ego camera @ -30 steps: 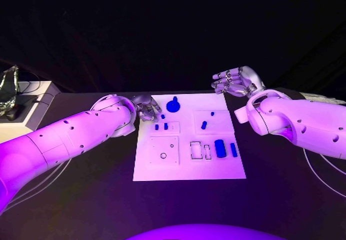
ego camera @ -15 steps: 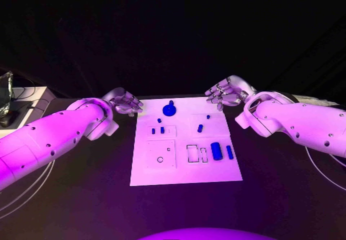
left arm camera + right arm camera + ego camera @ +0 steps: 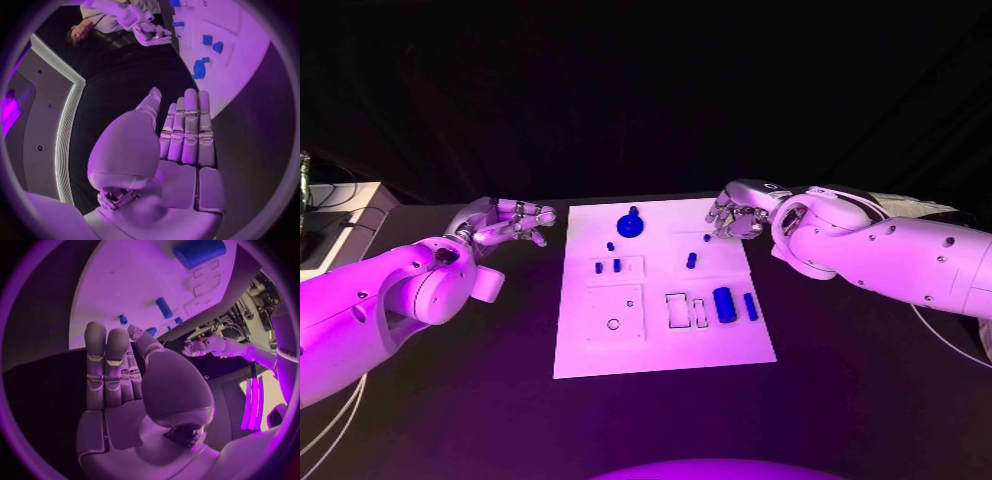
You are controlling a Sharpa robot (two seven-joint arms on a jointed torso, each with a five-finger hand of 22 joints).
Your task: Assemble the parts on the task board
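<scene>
Both hands empty: left hand (image 3: 506, 222) off the board's (image 3: 661, 345) 9 o'clock edge, fingers partly bent and held together; right hand (image 3: 737, 212) at its 2 o'clock corner, fingers curled. Parts spread across board: round knob (image 3: 630, 224) at 12, pegs (image 3: 689, 260) mid-board, cylinder (image 3: 724, 303) toward 4. Likely risk: right-hand reach brushing small loose pegs, knocking them from recesses. No obstruction between hands and parts.

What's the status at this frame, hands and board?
Left hand part open, off the board's left edge. Right hand nearly closed, at the board's far right corner. Board untouched, blue parts lying on it. Nothing in the way.
</scene>
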